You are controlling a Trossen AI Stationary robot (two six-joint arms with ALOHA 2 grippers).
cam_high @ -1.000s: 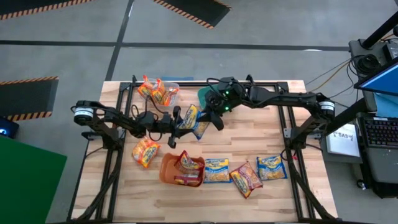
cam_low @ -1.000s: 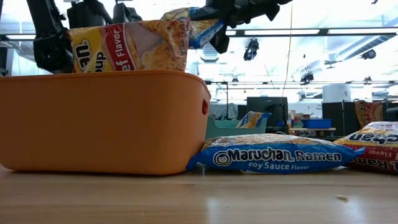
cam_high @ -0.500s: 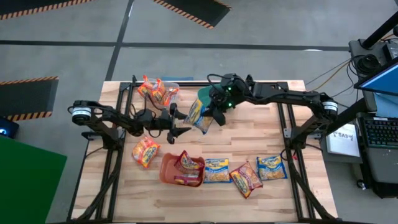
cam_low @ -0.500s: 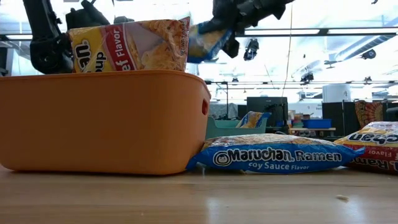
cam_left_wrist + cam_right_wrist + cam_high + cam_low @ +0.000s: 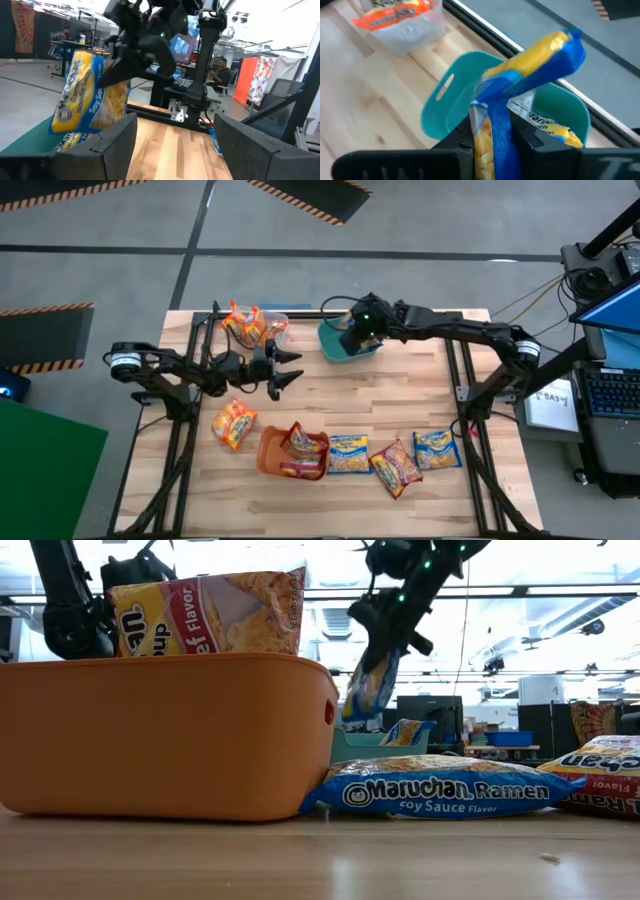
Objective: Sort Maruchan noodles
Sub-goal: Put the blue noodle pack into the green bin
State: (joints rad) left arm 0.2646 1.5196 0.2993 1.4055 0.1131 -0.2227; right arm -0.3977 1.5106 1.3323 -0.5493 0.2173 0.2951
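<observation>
Right gripper clamped on blue soy-sauce ramen packet, hanging above teal tub (one blue packet already inside). Lower until packet clears the rim, then release. Left gripper spread, empty, mid-table.

From my station I see a pale wooden plank table with a smooth matt grain, glossy crinkled plastic on the blue noodle packet, smooth matt plastic on the teal tub and orange tub, and a translucent clear tub.
</observation>
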